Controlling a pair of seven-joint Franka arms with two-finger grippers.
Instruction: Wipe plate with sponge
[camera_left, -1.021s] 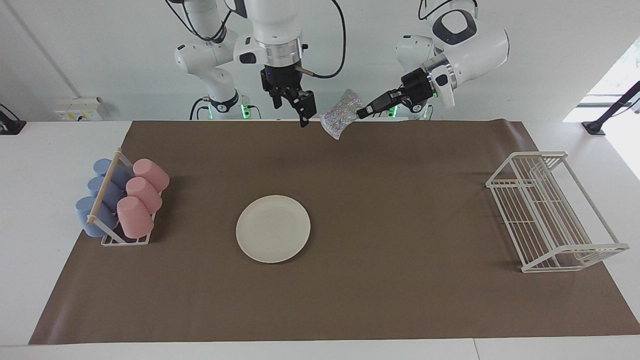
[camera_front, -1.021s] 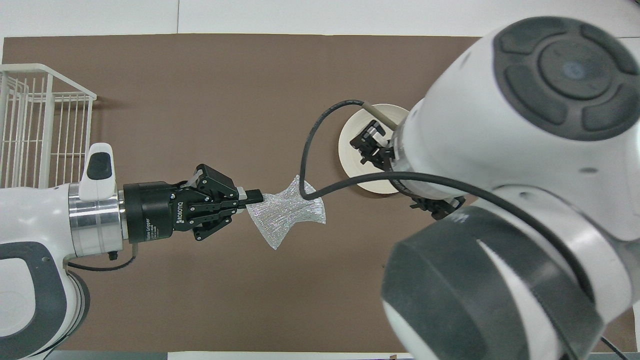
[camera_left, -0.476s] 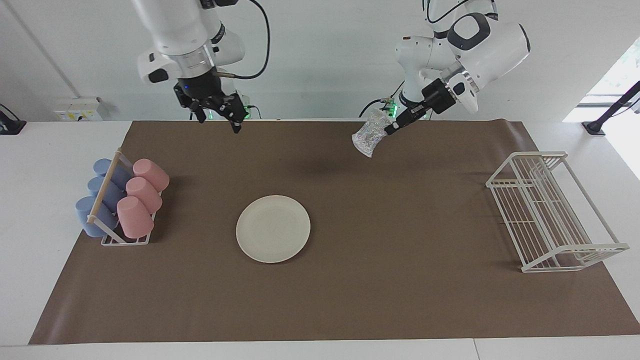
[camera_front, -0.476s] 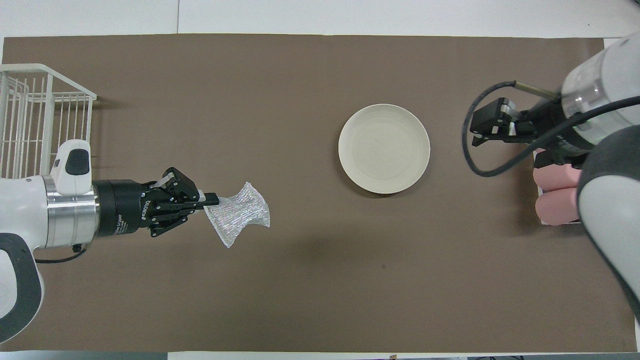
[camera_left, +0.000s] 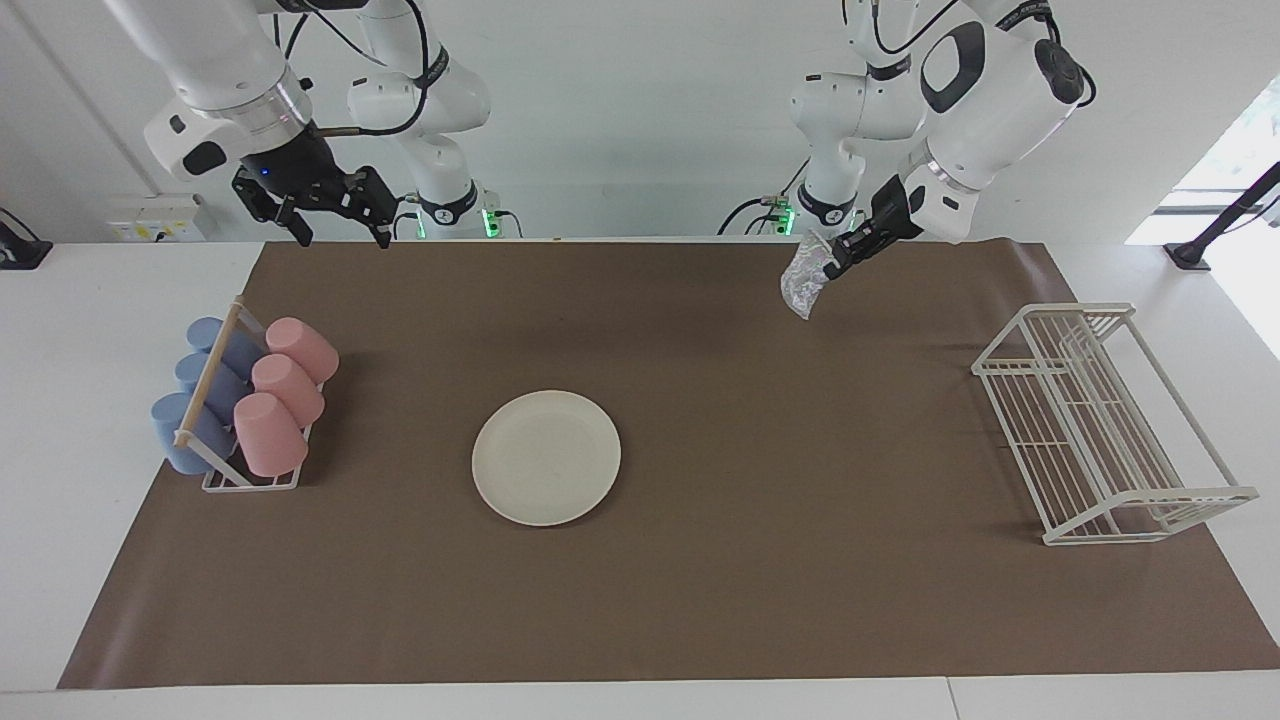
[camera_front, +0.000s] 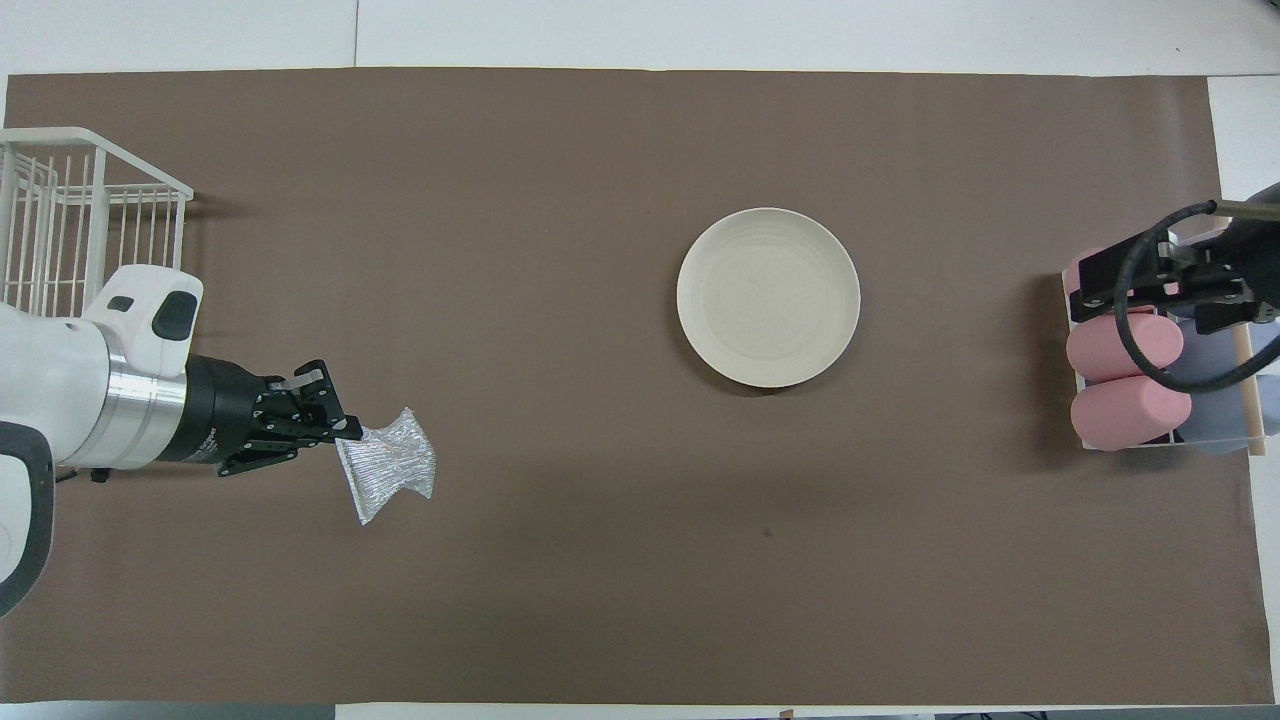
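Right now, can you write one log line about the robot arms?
left gripper: shut on silvery glittery sponge, in air over brown mat | right gripper: open, empty, raised | round cream-white plate: untouched on mat

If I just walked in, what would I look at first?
Probably the shiny, glittery sponge dangling in the air from the left claw, up over the brown mat near the robots' edge. Next, the cream plate lying alone in the middle of the mat, and the pink and blue cups in their rack at the right arm's end. The right claw hangs open in the air above that end, holding nothing.
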